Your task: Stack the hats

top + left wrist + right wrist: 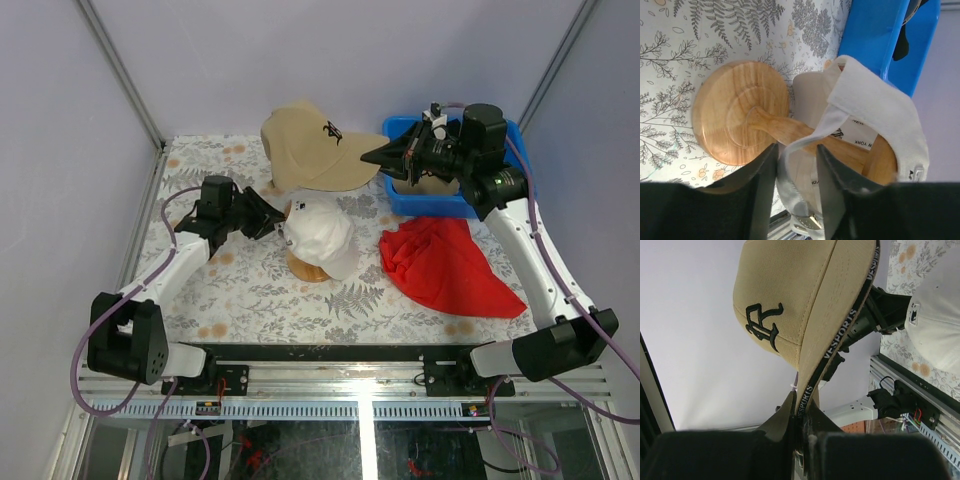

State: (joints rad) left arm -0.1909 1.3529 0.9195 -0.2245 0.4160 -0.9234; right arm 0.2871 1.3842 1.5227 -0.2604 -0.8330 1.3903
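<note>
A white cap (322, 235) sits on the round-topped wooden stand (305, 268) mid-table. My left gripper (277, 220) is open, its fingers either side of the white cap's (880, 105) rear strap (790, 165) beside the stand (740, 115); its fingertip gap (796, 150) holds the strap loosely. My right gripper (385, 155) is shut on the rim of a tan cap (310, 145) with a dark logo, held in the air behind the white cap. In the right wrist view the tan cap (790, 290) hangs from my gripper (801, 412). A second tan cap (432, 185) shows partly in the bin. The black cap is hidden.
A blue bin (455, 200) stands at the back right under my right wrist; it also shows in the left wrist view (875, 35). A red cloth (445, 265) lies in front of it. The floral tablecloth (250, 290) covers the table, walled by grey panels.
</note>
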